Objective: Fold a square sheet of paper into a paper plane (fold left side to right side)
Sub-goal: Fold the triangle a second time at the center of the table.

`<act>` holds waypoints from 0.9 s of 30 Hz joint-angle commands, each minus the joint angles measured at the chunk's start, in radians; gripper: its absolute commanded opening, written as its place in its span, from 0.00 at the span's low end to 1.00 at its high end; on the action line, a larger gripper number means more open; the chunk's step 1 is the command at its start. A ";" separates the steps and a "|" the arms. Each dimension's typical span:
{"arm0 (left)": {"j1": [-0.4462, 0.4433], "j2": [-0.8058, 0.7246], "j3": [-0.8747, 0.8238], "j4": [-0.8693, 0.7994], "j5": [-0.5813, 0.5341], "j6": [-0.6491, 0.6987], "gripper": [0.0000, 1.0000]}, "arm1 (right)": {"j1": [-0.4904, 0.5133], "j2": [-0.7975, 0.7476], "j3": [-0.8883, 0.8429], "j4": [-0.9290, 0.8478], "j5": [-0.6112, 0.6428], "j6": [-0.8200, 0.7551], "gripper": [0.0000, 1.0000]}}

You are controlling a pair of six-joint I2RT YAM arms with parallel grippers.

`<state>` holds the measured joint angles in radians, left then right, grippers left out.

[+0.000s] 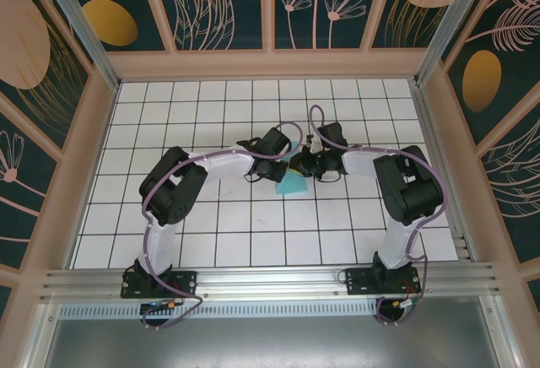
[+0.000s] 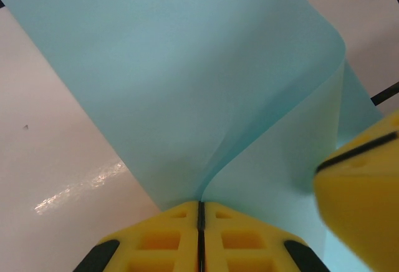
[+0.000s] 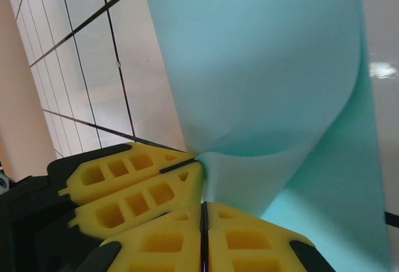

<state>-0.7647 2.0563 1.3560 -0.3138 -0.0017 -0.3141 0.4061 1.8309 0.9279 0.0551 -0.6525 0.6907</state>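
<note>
Judged barely begun: one square sheet of paper [image 1: 294,184] at the middle of the table [image 1: 211,241], curled over into a soft loop with two edges brought together but no crease pressed flat, so the first fold unfinished and every later fold toward a plane yet to do. Pinched at that joined edge by two grippers side by side, the left gripper [image 2: 201,213] and the right gripper [image 3: 204,217], each pair of yellow jaws pressed together on the paper. Counted: one sheet, two grippers.
</note>
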 commanded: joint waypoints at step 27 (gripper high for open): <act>0.004 0.021 -0.009 -0.007 -0.034 0.014 0.10 | 0.008 0.051 0.041 -0.083 0.075 -0.061 0.12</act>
<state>-0.7647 2.0563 1.3560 -0.3138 -0.0105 -0.3141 0.4099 1.8679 0.9489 0.0010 -0.5987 0.6556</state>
